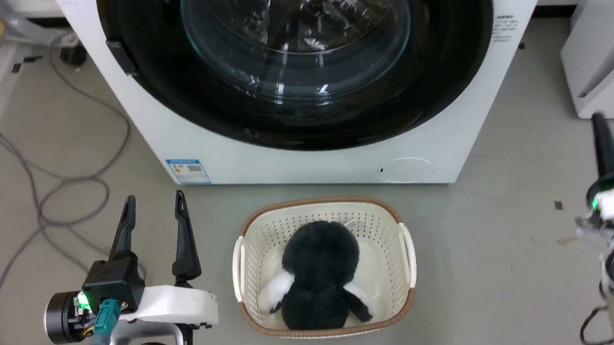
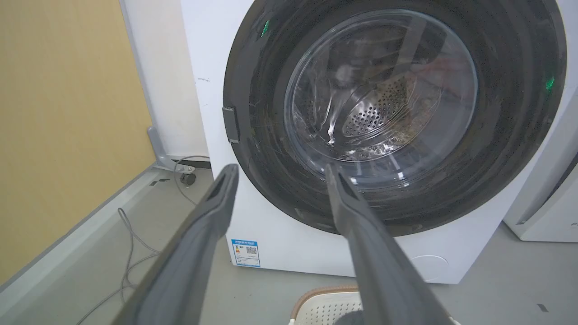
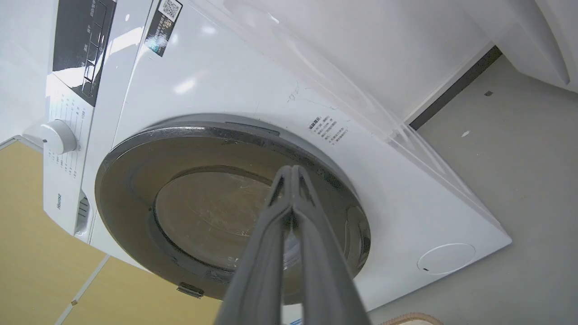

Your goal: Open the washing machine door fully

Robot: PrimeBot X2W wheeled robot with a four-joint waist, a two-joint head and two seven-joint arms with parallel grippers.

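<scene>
Washing machine door (image 1: 299, 45) is ajar, standing out from the washing machine (image 1: 296, 165) front, at 12 o'clock from the basket (image 1: 244, 261). Small tab (image 1: 120, 56) at the door's 9 o'clock. Left hand (image 1: 154, 199) released, fingers spread, at the basket's 9 o'clock. Right hand (image 1: 598, 120) clenched on nothing, at 3 o'clock. Risks: fingers slip off the glossy rim; the swinging door could clip the basket.

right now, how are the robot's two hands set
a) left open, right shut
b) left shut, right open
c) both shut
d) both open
a: the left hand is spread wide with clear floor showing through the gap, while the right hand is pressed together at its tips.
</scene>
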